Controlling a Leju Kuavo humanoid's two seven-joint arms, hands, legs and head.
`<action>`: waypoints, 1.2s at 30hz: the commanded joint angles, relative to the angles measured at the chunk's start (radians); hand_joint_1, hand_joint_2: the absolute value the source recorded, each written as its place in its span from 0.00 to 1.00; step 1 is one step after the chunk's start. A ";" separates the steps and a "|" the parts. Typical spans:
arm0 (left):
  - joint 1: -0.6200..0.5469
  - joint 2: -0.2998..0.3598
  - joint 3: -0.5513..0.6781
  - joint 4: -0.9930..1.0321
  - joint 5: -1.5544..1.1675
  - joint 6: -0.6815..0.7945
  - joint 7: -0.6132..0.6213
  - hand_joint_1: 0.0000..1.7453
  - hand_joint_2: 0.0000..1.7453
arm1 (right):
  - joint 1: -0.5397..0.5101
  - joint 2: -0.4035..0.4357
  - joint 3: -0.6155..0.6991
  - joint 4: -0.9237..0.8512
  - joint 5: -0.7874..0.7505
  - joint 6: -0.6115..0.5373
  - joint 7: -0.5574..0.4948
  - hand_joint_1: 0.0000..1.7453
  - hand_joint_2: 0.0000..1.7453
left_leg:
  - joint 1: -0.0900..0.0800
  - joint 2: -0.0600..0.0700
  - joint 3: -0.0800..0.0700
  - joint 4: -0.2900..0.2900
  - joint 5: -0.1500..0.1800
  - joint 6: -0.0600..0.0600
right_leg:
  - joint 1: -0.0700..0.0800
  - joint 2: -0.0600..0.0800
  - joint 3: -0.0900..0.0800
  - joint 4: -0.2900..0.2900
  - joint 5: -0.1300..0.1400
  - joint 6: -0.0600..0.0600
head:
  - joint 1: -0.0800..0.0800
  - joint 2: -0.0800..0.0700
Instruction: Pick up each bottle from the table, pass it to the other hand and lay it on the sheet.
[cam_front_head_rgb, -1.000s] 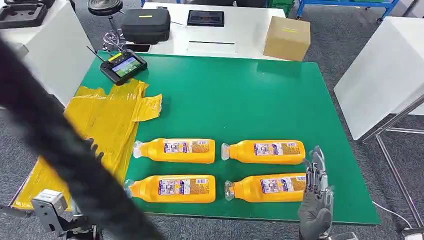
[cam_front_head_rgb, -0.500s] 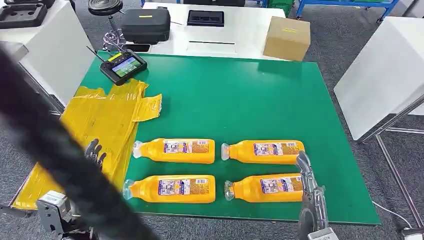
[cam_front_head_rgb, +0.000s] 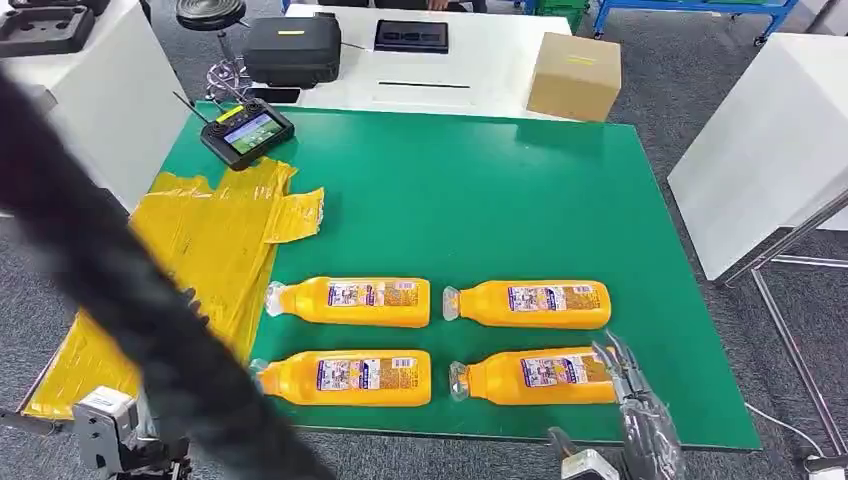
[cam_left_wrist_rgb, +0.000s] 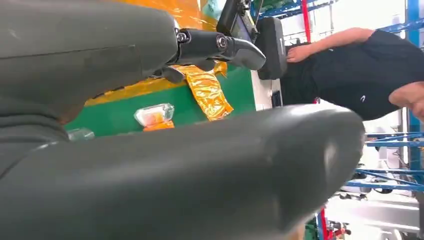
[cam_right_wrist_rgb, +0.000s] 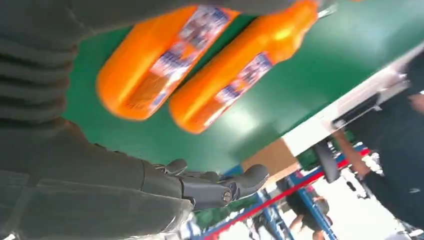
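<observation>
Four orange bottles lie on their sides in two rows on the green table (cam_front_head_rgb: 470, 190): far-left (cam_front_head_rgb: 350, 302), far-right (cam_front_head_rgb: 530, 304), near-left (cam_front_head_rgb: 345, 377) and near-right (cam_front_head_rgb: 535, 377). The crumpled yellow sheet (cam_front_head_rgb: 215, 235) covers the table's left edge. My right hand (cam_front_head_rgb: 638, 405) hovers at the front right corner, fingers spread and holding nothing, just beside the near-right bottle's base. The right wrist view has the two right bottles (cam_right_wrist_rgb: 160, 65) beyond its fingers (cam_right_wrist_rgb: 220, 185). My left hand (cam_left_wrist_rgb: 100, 60) is high above the sheet with its fingers (cam_left_wrist_rgb: 220, 47) stretched out and nothing in them; a bottle cap (cam_left_wrist_rgb: 154, 114) lies beyond them.
A handheld controller (cam_front_head_rgb: 246, 131) sits at the table's far left corner. Behind it a white table holds a black case (cam_front_head_rgb: 291, 48) and a cardboard box (cam_front_head_rgb: 573, 76). Another white table (cam_front_head_rgb: 760, 150) stands to the right. A blurred dark bar (cam_front_head_rgb: 120, 290) crosses the head view's left side. A person in black (cam_left_wrist_rgb: 360, 75) stands beyond.
My right hand has sunk from upright beside the near-right bottle's base to lower, at the table's front edge, tilting over. The bottles have not moved.
</observation>
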 joint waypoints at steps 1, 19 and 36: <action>-0.006 -0.062 0.070 0.027 -0.017 -0.034 0.018 0.00 0.00 | 0.041 0.062 -0.271 -0.065 0.145 0.086 -0.016 0.00 0.00 | 0.000 -0.002 0.003 -0.001 0.000 -0.005 | 0.000 -0.003 0.004 -0.001 -0.001 -0.002 | 0.000 0.000; 0.016 -0.108 0.131 -0.002 -0.041 -0.086 0.029 0.00 0.00 | -0.058 0.060 -0.300 0.019 0.306 0.059 -0.038 0.00 0.00 | 0.002 0.002 0.005 -0.002 -0.001 -0.006 | 0.001 0.001 0.005 -0.003 0.000 -0.002 | 0.000 0.000; -0.052 -0.057 0.054 0.066 -0.012 -0.098 0.036 0.00 0.00 | -0.314 -0.152 -0.010 0.429 0.310 0.079 0.050 0.00 0.00 | 0.002 0.004 0.005 -0.002 0.001 -0.004 | 0.002 0.003 0.005 -0.004 0.003 0.000 | 0.000 0.000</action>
